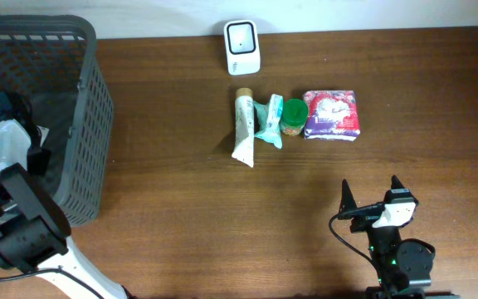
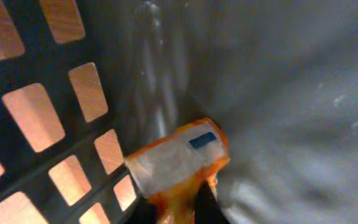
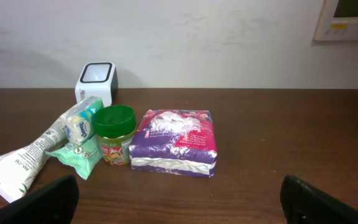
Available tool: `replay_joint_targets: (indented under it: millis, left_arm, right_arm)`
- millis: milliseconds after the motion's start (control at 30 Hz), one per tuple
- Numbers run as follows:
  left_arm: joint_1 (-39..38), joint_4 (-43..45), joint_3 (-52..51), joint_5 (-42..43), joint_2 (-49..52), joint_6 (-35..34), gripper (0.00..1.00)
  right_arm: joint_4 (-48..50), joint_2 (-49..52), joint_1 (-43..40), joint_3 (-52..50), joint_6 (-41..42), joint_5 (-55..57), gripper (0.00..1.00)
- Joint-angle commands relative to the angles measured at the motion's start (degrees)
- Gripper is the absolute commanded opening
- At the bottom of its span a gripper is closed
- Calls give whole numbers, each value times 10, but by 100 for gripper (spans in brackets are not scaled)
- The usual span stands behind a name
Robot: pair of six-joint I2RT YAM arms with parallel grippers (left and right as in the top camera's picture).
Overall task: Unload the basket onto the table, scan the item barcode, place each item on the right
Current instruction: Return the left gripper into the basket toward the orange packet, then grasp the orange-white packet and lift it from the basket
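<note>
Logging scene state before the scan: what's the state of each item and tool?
Left tool: shut on orange packet, inside basket.
Right tool: open, empty.
Basket: upright.
Scanner: upright.
Tube: lying flat.
Jar: upright, green lid on.
Mint pouch: lying between tube and jar.
Purple pack: lying flat.
</note>
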Motion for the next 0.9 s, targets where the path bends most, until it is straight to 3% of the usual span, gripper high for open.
replay_joint_targets:
  millis: [0,267,367,500,667,800,867]
  left_arm:
    - [2,-4,-5,1,10,-33,0]
    - [-38,19,12,113,-89,-51,0]
    - [-56,26,44,211,-158,-65,0]
    - [-66,63,66,338,-246,-162,0]
    - [-67,117,66,482,-364,-409,0]
    - [-75,148,66,631,-399,-528,0]
    - [-105,161,65,655,-397,-602,0]
  right_arm:
    - [-1,-2,4,-5,2,5,99]
    - [-1,-2,4,-5,2,5,99]
    - [-1,-2,4,-5,2,5,99]
    - [-1,-2,4,-5,2,5,99]
    - [-2,-2,4,-5,2,5,99]
    - [-1,-2,4,-5,2,5,99]
    - [-1,-2,4,-5,2,5,99]
